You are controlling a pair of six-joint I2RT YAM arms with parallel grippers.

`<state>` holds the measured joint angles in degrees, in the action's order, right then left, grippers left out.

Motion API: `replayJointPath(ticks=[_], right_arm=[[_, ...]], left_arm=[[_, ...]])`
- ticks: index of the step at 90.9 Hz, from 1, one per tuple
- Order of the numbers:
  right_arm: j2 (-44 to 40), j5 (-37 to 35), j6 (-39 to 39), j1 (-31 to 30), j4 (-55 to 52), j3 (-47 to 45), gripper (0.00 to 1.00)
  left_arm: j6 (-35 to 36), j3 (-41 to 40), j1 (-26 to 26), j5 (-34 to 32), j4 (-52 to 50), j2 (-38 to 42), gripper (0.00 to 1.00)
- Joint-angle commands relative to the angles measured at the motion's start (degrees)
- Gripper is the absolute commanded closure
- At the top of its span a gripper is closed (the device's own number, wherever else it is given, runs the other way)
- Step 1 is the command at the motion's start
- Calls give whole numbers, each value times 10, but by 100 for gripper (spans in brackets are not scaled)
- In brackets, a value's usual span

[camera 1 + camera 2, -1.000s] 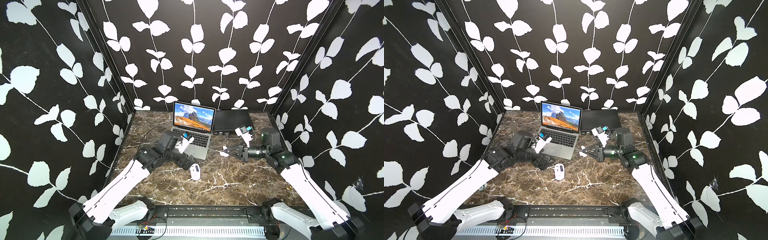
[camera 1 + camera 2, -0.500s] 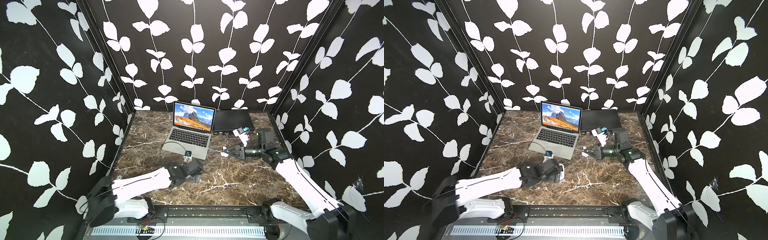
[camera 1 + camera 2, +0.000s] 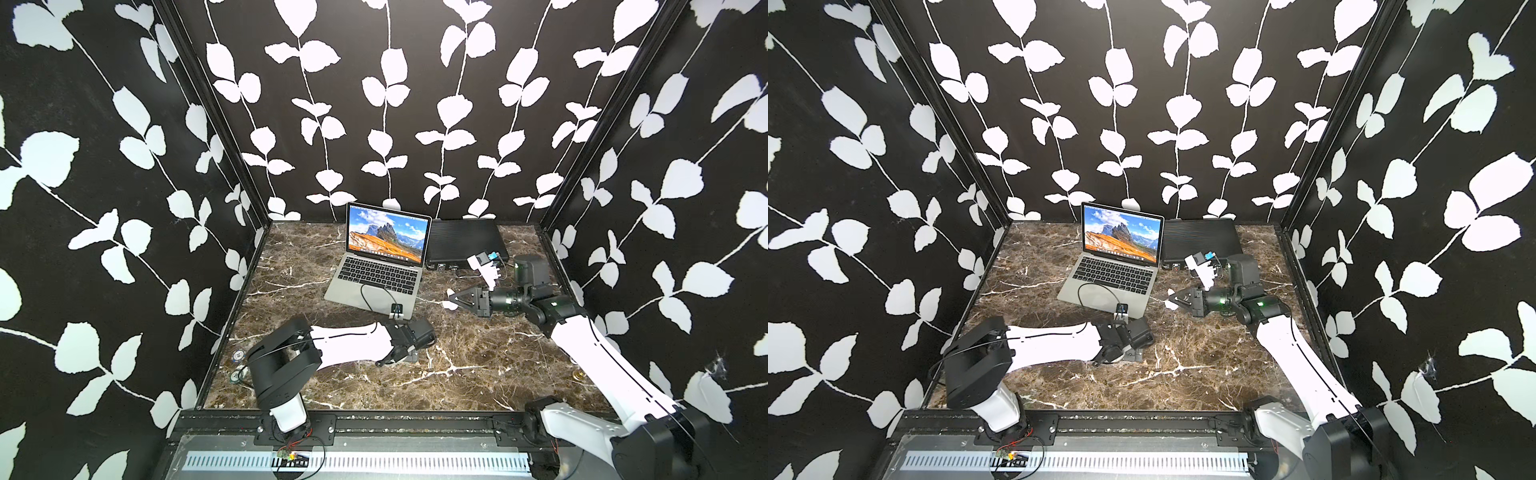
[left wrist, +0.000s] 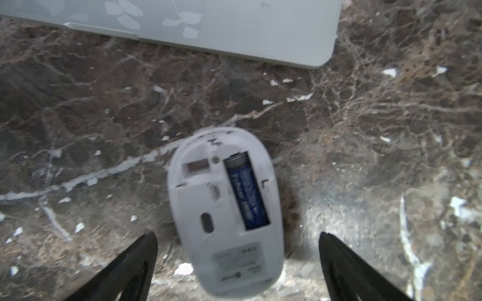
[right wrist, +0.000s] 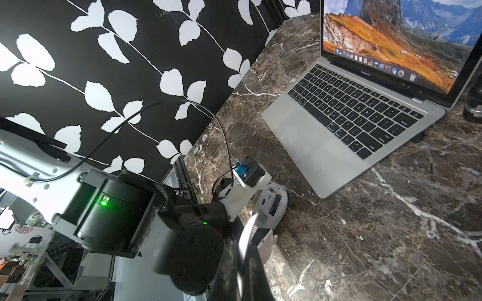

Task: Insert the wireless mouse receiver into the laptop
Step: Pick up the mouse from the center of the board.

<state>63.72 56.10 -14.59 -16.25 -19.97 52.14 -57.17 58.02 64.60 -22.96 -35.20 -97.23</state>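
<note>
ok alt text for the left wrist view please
A white wireless mouse lies underside up on the brown marble table, its blue battery exposed. The left end effector is open, a black finger each side of it. The silver laptop lies beyond.

Your L arm lies low, reaching right along the near side, left gripper (image 4: 238, 234) facing down w/ jaws wide apart. R arm stretches left, right gripper (image 3: 453, 301) pinched on white cover piece (image 5: 246, 234).

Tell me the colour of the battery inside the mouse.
The battery is dark blue, clearest in the left wrist view.
</note>
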Motion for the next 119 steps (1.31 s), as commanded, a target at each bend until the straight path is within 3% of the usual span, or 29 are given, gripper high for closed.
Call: replayJointPath(ticks=[1, 17, 43, 63, 71, 108, 119], right_arm=[[5, 4, 2, 4, 18, 13, 100], [6, 5, 1, 5, 21, 9, 100], [9, 7, -1, 9, 22, 9, 100], [12, 9, -2, 9, 25, 10, 100], [12, 9, -7, 11, 27, 8, 100], [-6, 32, -86, 32, 87, 6, 100], [-19, 40, -130, 41, 108, 12, 100]], left_arm=[[-6, 6, 3, -2, -19, -10, 1], [-18, -20, 3, 0, -22, -7, 7], [29, -44, -6, 20, -21, -13, 24], [102, -51, -28, 57, 9, -21, 33], [133, -67, -40, 82, 28, -18, 42], [425, -44, -95, 197, 47, 99, 46], [519, -14, -129, 276, 41, 162, 46]])
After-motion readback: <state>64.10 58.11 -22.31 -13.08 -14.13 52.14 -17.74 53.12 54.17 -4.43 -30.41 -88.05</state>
